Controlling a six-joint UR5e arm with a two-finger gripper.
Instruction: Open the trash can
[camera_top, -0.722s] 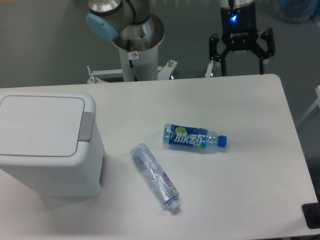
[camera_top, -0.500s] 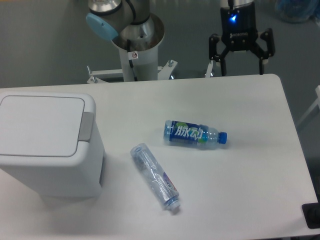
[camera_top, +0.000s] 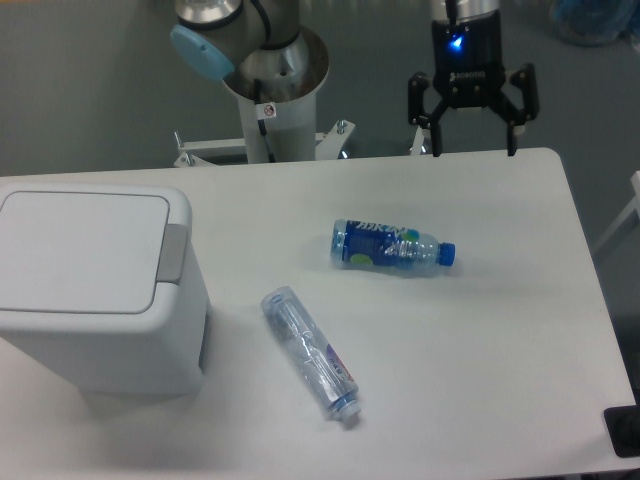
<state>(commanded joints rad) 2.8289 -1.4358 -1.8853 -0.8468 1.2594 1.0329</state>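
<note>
White plastic is filling the near-left part of the scene, where the trash can (camera_top: 95, 290) is sitting on the table (camera_top: 480, 350) with its flat hinged lid (camera_top: 82, 250) lying shut and the grey push tab (camera_top: 173, 253) facing right along the lid's right edge; the bin's left side is running out of view. Far across the table, the gripper (camera_top: 472, 150) is hanging over the back edge near the right corner, its two black fingers (camera_top: 513, 112) spread wide with nothing between them and a blue light glowing on its body. The arm's base column (camera_top: 268, 110) is standing behind the back edge, left of the gripper. Two bottles are lying on their sides in the middle ground: a blue-labelled bottle (camera_top: 392, 247) with a blue cap pointing right, well below the gripper, and a clear plastic bottle (camera_top: 309, 353) lying diagonally, its upper end pointing toward the bin and its cap end toward the front edge. Bare tabletop is lying between the bin's tab side and both bottles. A small dark object (camera_top: 623, 431) is sitting at the front-right corner.
</note>
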